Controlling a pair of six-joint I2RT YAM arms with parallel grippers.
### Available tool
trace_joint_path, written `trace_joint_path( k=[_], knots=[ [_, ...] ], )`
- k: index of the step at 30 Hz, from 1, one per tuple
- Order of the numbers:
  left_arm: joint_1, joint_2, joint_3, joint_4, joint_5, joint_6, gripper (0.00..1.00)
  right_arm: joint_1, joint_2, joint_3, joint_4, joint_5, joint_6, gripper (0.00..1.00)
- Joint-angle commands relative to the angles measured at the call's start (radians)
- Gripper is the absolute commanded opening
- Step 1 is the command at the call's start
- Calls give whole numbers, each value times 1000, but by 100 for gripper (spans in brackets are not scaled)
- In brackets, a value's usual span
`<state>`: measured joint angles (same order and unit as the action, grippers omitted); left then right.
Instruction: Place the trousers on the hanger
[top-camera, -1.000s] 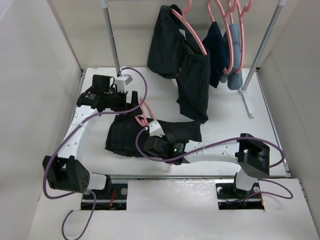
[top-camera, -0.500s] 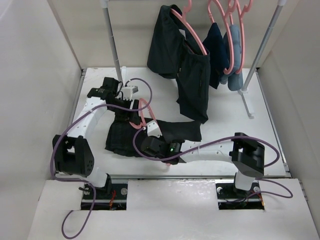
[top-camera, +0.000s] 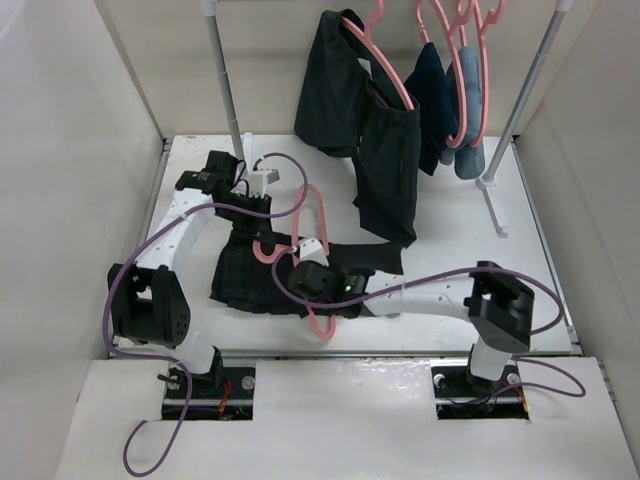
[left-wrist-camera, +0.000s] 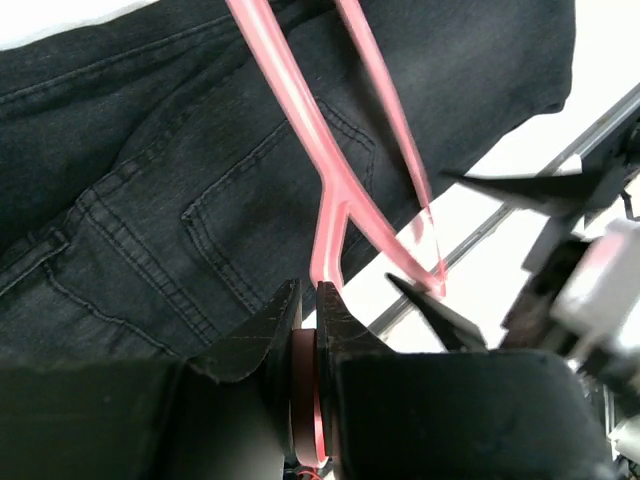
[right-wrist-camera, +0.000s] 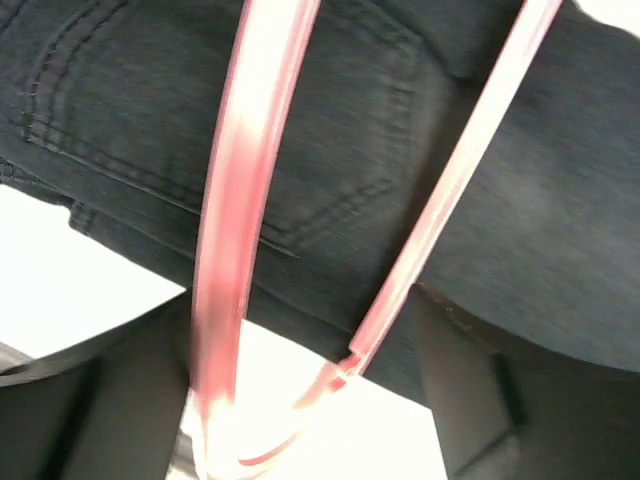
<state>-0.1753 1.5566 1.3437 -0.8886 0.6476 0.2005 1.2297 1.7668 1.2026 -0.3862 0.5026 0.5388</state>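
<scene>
The black jeans-like trousers (top-camera: 240, 278) lie folded on the white table (top-camera: 450, 240), with pocket seams facing up in both wrist views (left-wrist-camera: 150, 180) (right-wrist-camera: 400, 130). A pink hanger (top-camera: 321, 212) lies across them. My left gripper (top-camera: 258, 222) is shut on the hanger's hook, and pink plastic shows between its jaws (left-wrist-camera: 310, 300). My right gripper (top-camera: 305, 268) is open above the trousers. One rounded end of the hanger (right-wrist-camera: 225, 200) passes loose between its spread fingers (right-wrist-camera: 300, 400).
At the back, a rail on two posts (top-camera: 225, 80) (top-camera: 520, 110) carries more pink hangers with two black garments (top-camera: 340, 90) (top-camera: 390, 170), a navy one (top-camera: 435, 95) and a light-blue one (top-camera: 470, 110). Walls stand close on both sides. Purple cables loop over both arms.
The left gripper has moved in and shut on the hanger. The right gripper has opened and let go of it. The hanger now reaches further toward the table's front edge.
</scene>
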Motion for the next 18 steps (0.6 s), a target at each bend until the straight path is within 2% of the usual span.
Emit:
trace_joint_path(
  k=[1,4,7,11,15,18],
  knots=[
    [-3,-6,2,-18,20,40,0,-50,-174,-4,-60,-70,-23,90],
    [-3,3,2,-18,20,40,0,-104,-304,-67,-60,-111,-57,96],
    [-15,34,2,-29,20,62,0,-206,-467,-95,-269,-131,65,97],
    [-55,34,23,-39,-20,83,0,-359,-553,-199,-359,-211,99,100],
    [-78,34,45,-39,-54,73,0,-518,-644,-352,-289,-314,109,100],
    [-78,34,45,-29,-54,62,0,-639,-653,-463,-205,-397,79,100]
  ],
)
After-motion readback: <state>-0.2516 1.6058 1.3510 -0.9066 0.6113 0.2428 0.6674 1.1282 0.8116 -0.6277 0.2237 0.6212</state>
